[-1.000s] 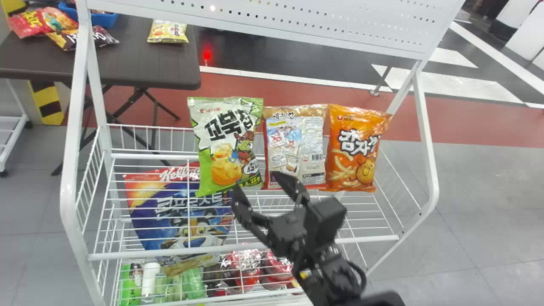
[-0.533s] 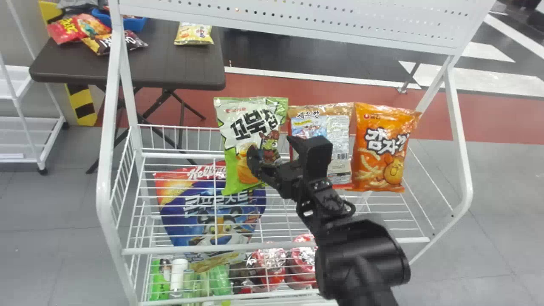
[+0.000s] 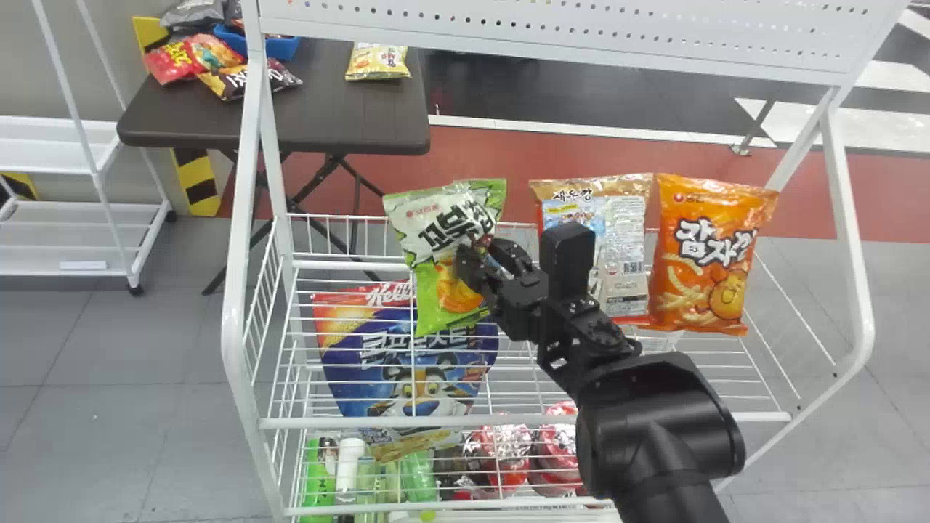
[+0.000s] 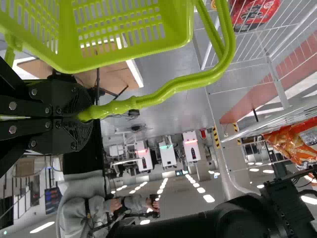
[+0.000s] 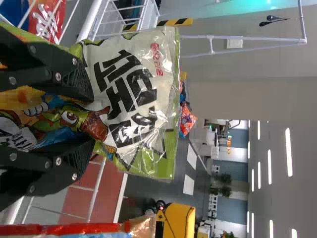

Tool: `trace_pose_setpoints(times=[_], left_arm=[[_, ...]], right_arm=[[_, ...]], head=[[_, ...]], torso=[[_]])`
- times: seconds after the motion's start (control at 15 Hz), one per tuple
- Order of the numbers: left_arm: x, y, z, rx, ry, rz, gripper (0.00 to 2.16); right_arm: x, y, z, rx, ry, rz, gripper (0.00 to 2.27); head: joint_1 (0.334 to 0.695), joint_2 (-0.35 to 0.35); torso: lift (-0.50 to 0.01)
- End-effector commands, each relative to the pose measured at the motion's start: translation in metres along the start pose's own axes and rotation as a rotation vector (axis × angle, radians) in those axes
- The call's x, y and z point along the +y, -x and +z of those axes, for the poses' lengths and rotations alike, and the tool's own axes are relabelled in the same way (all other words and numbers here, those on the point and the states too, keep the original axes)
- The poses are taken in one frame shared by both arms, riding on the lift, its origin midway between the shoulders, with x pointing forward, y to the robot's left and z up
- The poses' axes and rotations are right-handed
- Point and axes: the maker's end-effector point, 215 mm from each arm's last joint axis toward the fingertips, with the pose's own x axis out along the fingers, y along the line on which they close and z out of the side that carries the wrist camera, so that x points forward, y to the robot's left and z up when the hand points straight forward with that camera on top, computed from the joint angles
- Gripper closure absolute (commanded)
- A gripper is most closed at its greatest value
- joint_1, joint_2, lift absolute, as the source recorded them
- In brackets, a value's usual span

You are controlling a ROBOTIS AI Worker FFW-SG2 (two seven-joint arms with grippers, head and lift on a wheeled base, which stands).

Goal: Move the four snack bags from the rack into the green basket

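Note:
My right gripper (image 3: 482,256) is halfway up the right side of the green-and-white snack bag (image 3: 436,212). In the right wrist view, that gripper (image 5: 93,121) has its fingers pressed in on both sides of the bag (image 5: 132,89), its printed front bulging between them. A tan-and-white bag (image 3: 626,247) and an orange bag (image 3: 701,254) stand upright farther right on the rack (image 3: 523,420). The large blue cereal bag (image 3: 407,370) leans at the rack's left. In the left wrist view, my left gripper (image 4: 90,116) is shut on the handle of the green basket (image 4: 119,54).
The rack's perforated panel (image 3: 552,36) spans the top, with white side posts. Lower down are red packs (image 3: 501,450) and green items. Behind stands a dark table (image 3: 349,120) with more snack bags; another white rack (image 3: 58,207) is at the left.
The head view has swung left. My right gripper reached in from in front of the bags, where it was open, and took hold of the green-and-white bag, which now tilts and has shifted left.

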Motion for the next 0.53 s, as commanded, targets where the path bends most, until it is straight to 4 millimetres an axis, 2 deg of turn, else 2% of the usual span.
trace_pose_setpoints(times=[0.0, 0.2, 0.33, 0.4, 0.47], left_arm=[[-0.001, -0.002, 0.000, 0.001, -0.001, -0.004, 2.13], [-0.003, -0.003, 0.001, 0.003, -0.006, -0.005, 2.13], [-0.002, -0.004, 0.001, 0.004, -0.008, -0.001, 2.13], [-0.002, -0.005, 0.001, 0.005, -0.008, 0.001, 2.13], [-0.003, -0.007, 0.001, 0.009, -0.012, -0.001, 2.13]], right_arm=[[-0.001, 0.022, 0.001, -0.020, -0.026, -0.007, 2.19], [-0.010, 0.065, 0.021, -0.066, -0.042, -0.011, 2.19], [-0.012, 0.103, 0.032, -0.093, -0.029, -0.017, 2.19], [-0.017, 0.125, 0.044, -0.117, -0.019, -0.035, 2.19], [-0.015, 0.146, 0.042, -0.100, -0.032, -0.025, 2.19]], head=[[0.695, -0.178], [0.695, -0.198], [0.695, -0.232], [0.695, -0.246], [0.695, -0.260]], torso=[[0.000], [0.000], [0.000], [0.000], [0.000]])
